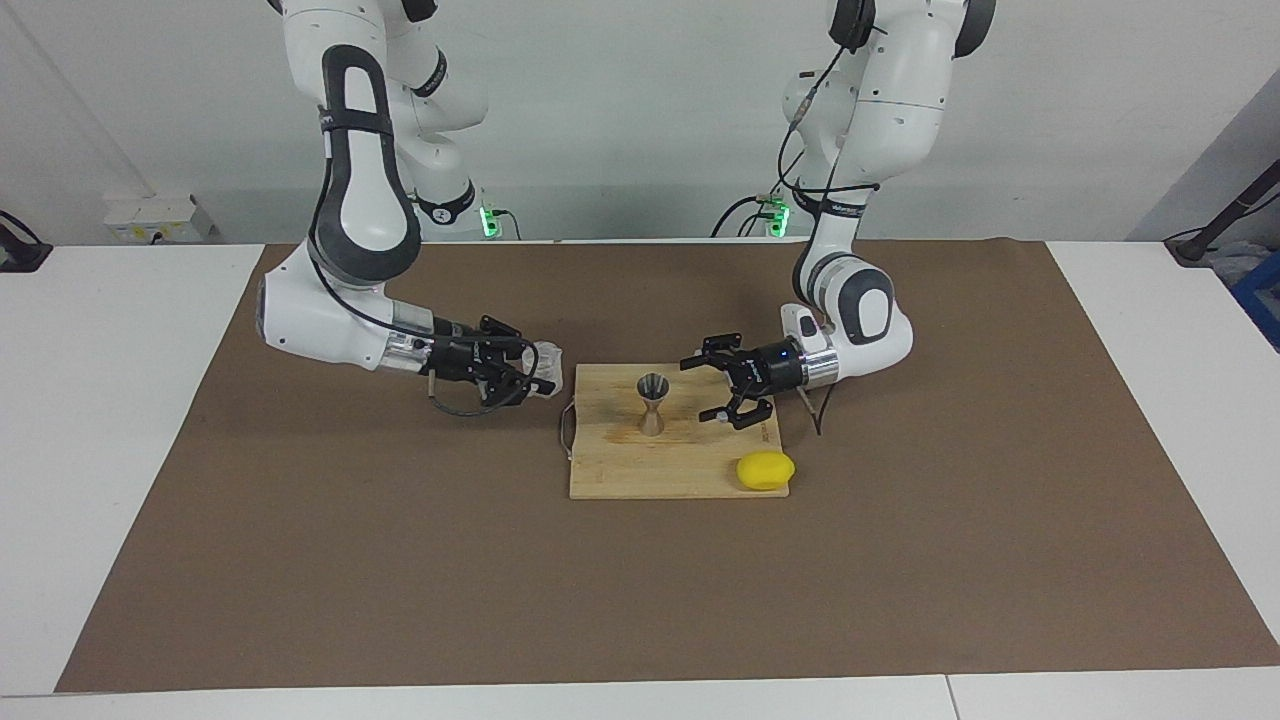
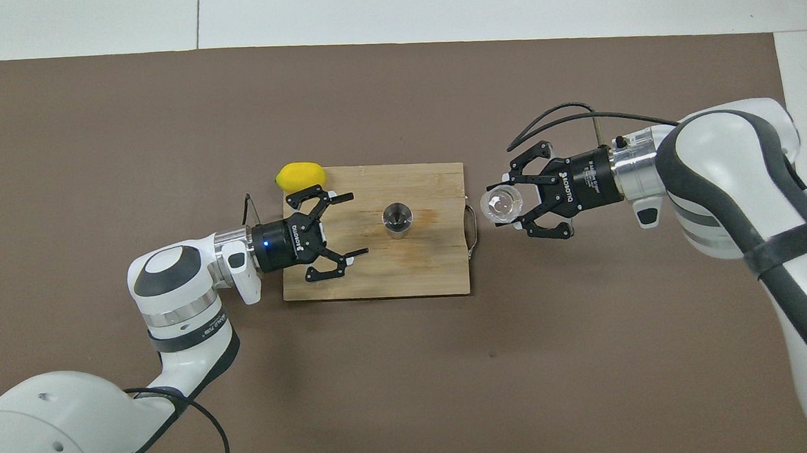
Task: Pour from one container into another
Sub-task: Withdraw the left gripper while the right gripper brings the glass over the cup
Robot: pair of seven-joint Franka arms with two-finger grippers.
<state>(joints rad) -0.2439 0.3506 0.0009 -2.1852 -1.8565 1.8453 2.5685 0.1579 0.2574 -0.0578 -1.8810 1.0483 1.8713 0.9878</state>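
The small clear glass cup (image 1: 545,366) sits upright between the fingers of my right gripper (image 1: 532,372), which is shut on it well above the brown mat, just off the handle end of the cutting board; it also shows in the overhead view (image 2: 502,204) in the right gripper (image 2: 508,203). The silver hourglass jigger (image 1: 653,402) stands upright on the middle of the board (image 2: 397,220). My left gripper (image 1: 698,389) is open and empty, low over the board beside the jigger and apart from it (image 2: 354,225).
The wooden cutting board (image 1: 620,475) lies on the brown mat (image 1: 300,560), with a wire handle (image 2: 473,231) at the right arm's end. A yellow lemon (image 1: 766,470) lies at the board's corner toward the left arm's end, farther from the robots than the left gripper.
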